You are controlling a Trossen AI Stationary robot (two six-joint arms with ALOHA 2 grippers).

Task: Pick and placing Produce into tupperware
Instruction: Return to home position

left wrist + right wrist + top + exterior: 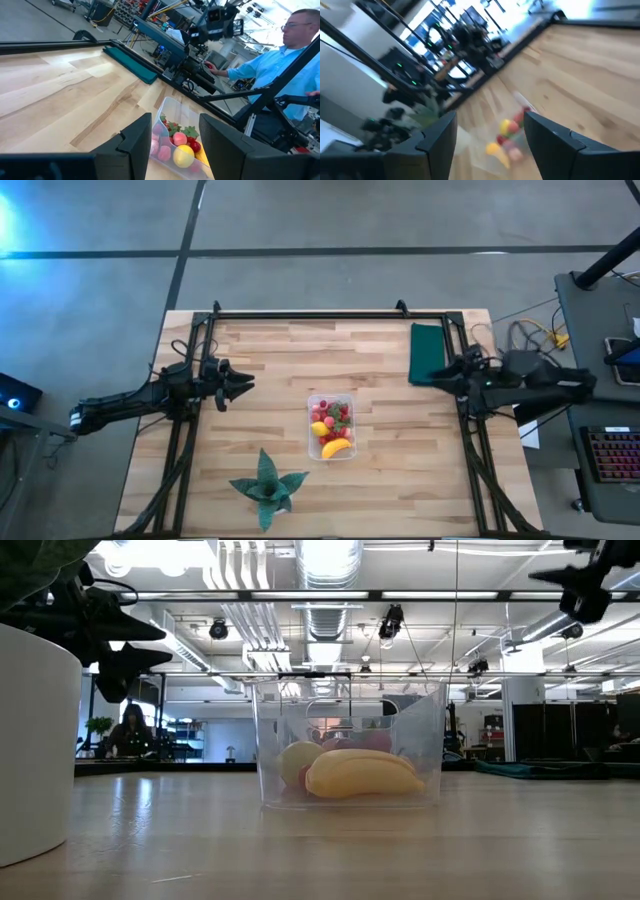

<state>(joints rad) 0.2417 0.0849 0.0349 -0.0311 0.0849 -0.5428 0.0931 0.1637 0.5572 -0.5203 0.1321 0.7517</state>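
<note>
Produce [331,428] sits in the tupperware [311,448] mid-worktop [300,350]. Left claw [246,383] and right claw [434,377], both spread and empty, flank it. Homing should run high and smooth, clear of the container.

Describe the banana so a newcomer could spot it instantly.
Start at the wooden table; near its middle sits the clear tupperware. The banana lies at its end nearest the green plant, the only long, curved yellow-orange piece among red berries and a round lemon.

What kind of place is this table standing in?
Likely a robotics lab in an industrial hall: bare ceiling ducts, a concrete floor, and cabled equipment with a person beyond the wooden table.
</note>
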